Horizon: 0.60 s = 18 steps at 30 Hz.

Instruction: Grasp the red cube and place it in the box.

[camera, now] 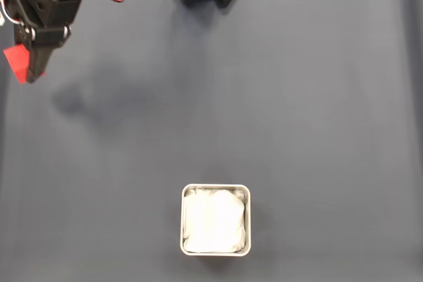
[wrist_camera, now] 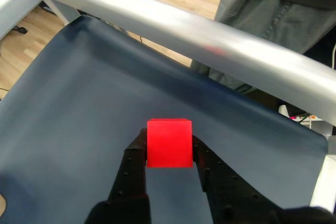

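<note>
Got my pincer [wrist_camera: 169, 153] clamped on the cube [wrist_camera: 168, 142], one black finger [wrist_camera: 137, 156] on each side, w/ the cube held up over the dark bench [camera: 297, 110]. In the fixed view I'm way up in the top left corner w/ the cube [camera: 16, 64] poking out at the frame edge, and the box [camera: 216, 220] sits at bottom center, well apart from me, white lining showing. Wrist view also has a silver rail [wrist_camera: 184, 30] past the bench edge, wood floor behind it.

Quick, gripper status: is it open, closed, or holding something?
Gripper: closed on the small bright red matte cube, held between both fingers above the dark table.
</note>
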Available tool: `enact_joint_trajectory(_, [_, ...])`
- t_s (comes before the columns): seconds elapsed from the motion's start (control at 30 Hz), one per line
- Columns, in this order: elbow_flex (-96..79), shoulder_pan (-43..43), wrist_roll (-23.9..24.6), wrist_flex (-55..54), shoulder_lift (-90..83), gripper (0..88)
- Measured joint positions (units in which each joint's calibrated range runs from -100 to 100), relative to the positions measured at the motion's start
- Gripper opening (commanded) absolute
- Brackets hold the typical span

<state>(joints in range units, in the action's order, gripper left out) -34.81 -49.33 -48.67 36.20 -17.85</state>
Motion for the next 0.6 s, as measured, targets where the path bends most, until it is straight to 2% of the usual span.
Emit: enact_joint_trajectory(0.6, [9.3,10.8,-0.2,0.0,0.0,4.6])
